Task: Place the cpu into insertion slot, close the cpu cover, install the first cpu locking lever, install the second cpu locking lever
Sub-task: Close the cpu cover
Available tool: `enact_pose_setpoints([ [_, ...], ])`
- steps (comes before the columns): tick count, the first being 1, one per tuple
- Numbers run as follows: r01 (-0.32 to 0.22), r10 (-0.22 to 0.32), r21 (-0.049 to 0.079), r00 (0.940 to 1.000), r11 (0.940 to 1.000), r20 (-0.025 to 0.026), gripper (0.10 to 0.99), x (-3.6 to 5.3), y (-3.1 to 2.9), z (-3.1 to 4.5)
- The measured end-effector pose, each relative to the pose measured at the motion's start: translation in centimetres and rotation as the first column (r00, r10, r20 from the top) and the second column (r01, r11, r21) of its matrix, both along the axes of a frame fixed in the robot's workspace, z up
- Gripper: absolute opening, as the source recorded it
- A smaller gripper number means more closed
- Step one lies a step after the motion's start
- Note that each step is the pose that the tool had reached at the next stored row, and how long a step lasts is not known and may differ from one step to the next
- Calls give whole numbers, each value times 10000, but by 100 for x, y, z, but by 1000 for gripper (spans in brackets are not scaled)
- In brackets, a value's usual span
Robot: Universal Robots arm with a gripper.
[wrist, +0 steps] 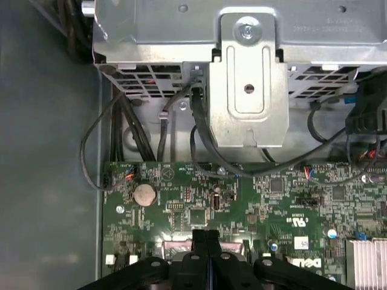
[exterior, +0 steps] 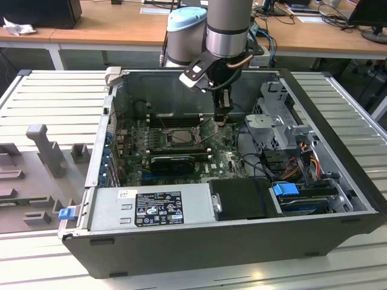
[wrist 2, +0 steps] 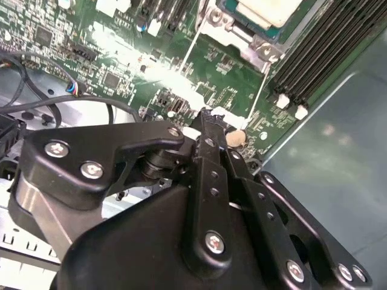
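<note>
**Shut fingers at the socket's edge, lever not yet latched**

The dark grey metal computer case [exterior: 242, 241] lies open on its side. I reach into it from above, my arm near vertical over the green motherboard [exterior: 227, 158]. The square, silvery-rimmed insertion slot [exterior: 181, 136] sits mid-board, just to the exterior view's left of me. In the second wrist view the thin silvery frame of the cpu cover [wrist 2: 260, 45] appears to lie down around the pale silvery-grey square cpu [wrist 2: 266, 9]. So the chip is in its socket (I judge the first two steps done, though only a corner shows).

The step in hand, I judge, is the thin silvery wire locking lever [wrist 2: 188, 45], which slants up off the board, not tucked under a catch. To do it well I would bear on the rod's free end, not its middle, then carry it down and sideways under the hook. I would also keep off the long black memory slots [wrist 2: 314, 54]. A wire this thin may slip off a blunt tip if pushed off-centre.

My black gripper [wrist: 205, 238] is pinched together, pads meeting, nothing between them. Its tip points straight down, near the board beside the socket's corner. Whether it touches the lever I cannot tell.
</note>
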State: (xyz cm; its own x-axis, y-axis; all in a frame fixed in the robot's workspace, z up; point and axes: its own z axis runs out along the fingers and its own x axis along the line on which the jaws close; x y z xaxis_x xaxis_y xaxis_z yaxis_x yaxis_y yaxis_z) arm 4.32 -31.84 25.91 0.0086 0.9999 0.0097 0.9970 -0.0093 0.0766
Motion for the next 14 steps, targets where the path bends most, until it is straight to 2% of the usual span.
enact_pose_setpoints([
  [9,-1,1,0,10000,10000,0,106,148,1,-63],
  [12,-1,1,1,10000,10000,-19,106,172,1,-131],
  [13,0,0,1,9999,10000,-115,106,172,1,-140],
  [14,0,0,-1,9997,10000,-234,106,172,0,-141],
])
